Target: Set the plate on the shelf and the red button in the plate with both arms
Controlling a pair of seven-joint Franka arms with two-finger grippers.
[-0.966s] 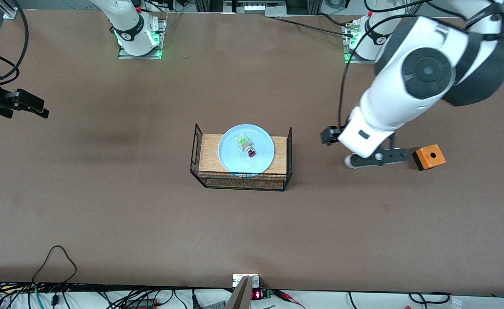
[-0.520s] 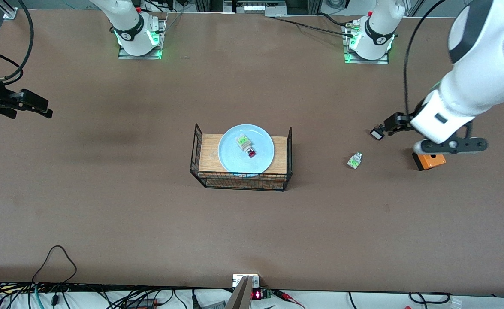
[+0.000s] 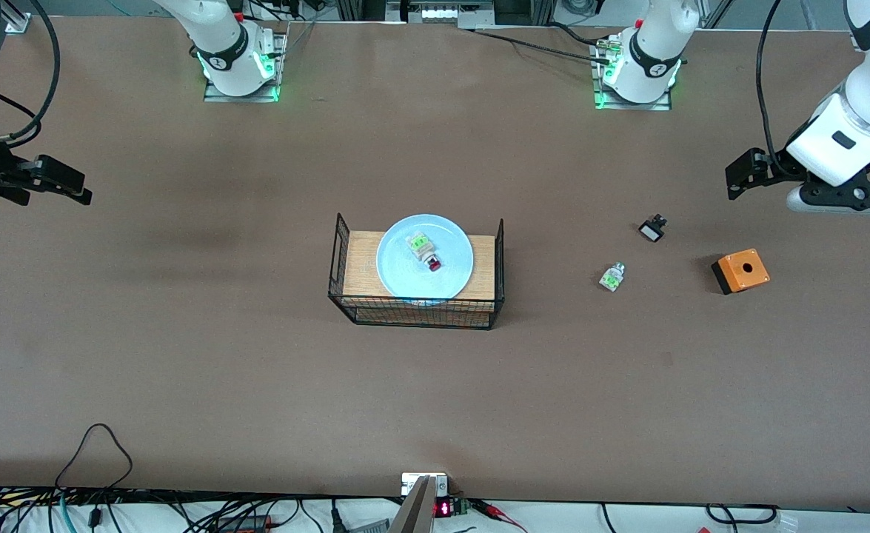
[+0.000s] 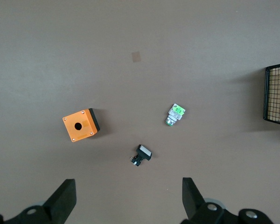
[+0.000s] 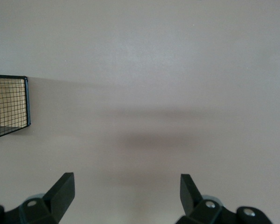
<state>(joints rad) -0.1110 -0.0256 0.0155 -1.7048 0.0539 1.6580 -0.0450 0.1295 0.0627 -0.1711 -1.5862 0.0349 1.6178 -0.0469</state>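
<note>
Front view: the plate (image 3: 425, 255) rests on the wooden board in the wire basket (image 3: 417, 312), the red button (image 3: 425, 250) lying on it. Left wrist view: the left pincer (image 4: 128, 205) hangs spread wide and empty over the bench (image 4: 130, 46). Right wrist view: the right pincer (image 5: 126, 198) is likewise spread, holding nothing.

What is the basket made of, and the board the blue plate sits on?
The basket looks like thin black metal wire: you can see through its grid walls. The board under the plate looks like light wood, tan with faint grain, though it may be a printed laminate.
</note>
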